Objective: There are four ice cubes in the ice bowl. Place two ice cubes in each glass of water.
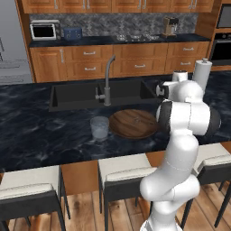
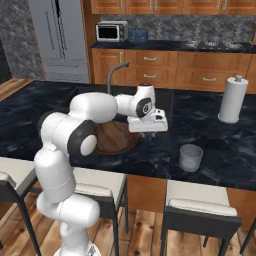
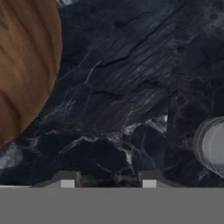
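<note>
The wooden ice bowl [image 1: 134, 123] sits on the dark marble island in front of the sink, and its rim [image 2: 117, 142] is partly hidden behind my arm. One glass of water [image 1: 99, 127] stands just left of the bowl. The other glass [image 2: 190, 157] stands to the right of it. My gripper [image 2: 148, 133] hangs over bare counter between the bowl and the right glass. In the hand view the bowl [image 3: 26, 65] fills the upper left and the glass rim [image 3: 213, 146] shows at the right edge. My gripper [image 3: 108, 180] has its tips half apart. The ice cubes are too faint to make out.
A black sink [image 1: 90, 94] with a grey faucet [image 1: 107, 85] lies behind the bowl. A white paper-towel roll [image 2: 233, 99] stands at the far right of the island. Stools [image 1: 122, 171] line the near edge. Cabinets, a microwave [image 1: 44, 30] and a toaster are along the back wall.
</note>
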Controlling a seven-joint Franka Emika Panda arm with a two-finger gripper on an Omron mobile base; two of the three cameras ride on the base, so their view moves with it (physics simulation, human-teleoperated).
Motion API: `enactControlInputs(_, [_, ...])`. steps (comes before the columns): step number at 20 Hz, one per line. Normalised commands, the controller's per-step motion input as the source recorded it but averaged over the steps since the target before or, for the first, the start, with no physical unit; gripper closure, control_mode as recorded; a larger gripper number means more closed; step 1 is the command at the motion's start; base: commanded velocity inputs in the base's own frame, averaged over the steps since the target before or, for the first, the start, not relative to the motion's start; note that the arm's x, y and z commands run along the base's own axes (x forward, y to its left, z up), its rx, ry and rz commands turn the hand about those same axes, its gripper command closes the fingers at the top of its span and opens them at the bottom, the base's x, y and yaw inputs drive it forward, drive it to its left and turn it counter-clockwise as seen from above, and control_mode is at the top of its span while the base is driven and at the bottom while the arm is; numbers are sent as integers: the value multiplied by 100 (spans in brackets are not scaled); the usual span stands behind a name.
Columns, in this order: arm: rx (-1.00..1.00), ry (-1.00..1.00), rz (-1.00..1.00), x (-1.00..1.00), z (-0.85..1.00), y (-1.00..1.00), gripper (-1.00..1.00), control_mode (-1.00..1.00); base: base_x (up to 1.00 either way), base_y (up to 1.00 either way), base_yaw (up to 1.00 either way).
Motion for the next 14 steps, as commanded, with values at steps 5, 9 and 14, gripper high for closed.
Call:
enactControlInputs(5, [0,0,-10,-14,37,-88,100,-100,0,0,0])
enactControlInputs(9, [0,1,-12,0,38,-93,100,-100,0,0,0])
enactControlInputs(14, [0,1,-10,0,8,-74,100,-100,0,0,0])
